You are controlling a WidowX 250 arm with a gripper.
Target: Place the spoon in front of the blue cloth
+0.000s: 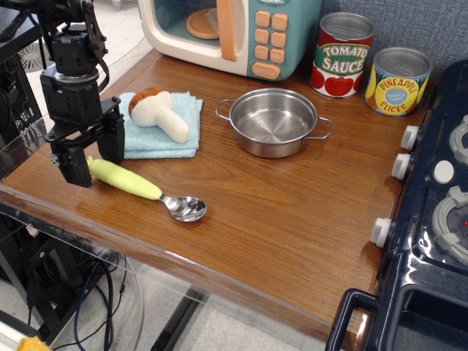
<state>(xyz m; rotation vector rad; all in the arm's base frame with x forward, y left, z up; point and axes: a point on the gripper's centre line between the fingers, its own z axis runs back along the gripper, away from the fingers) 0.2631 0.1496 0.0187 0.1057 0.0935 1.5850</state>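
The spoon [142, 189], with a thick pale yellow-green handle and a small shiny bowl, lies flat on the wooden table just in front of the blue cloth [158, 130]. A white-and-brown plush mushroom [162, 113] lies on the cloth. My gripper [92, 161] is open, one finger on each side of the handle's left end, and does not clamp it.
A steel two-handled pot [274, 121] stands right of the cloth. A toy microwave [230, 29], a tomato sauce can [343, 55] and a pineapple can [397, 80] line the back. A dark blue toy stove [431, 212] fills the right side. The table's front edge [146, 252] is close to the spoon.
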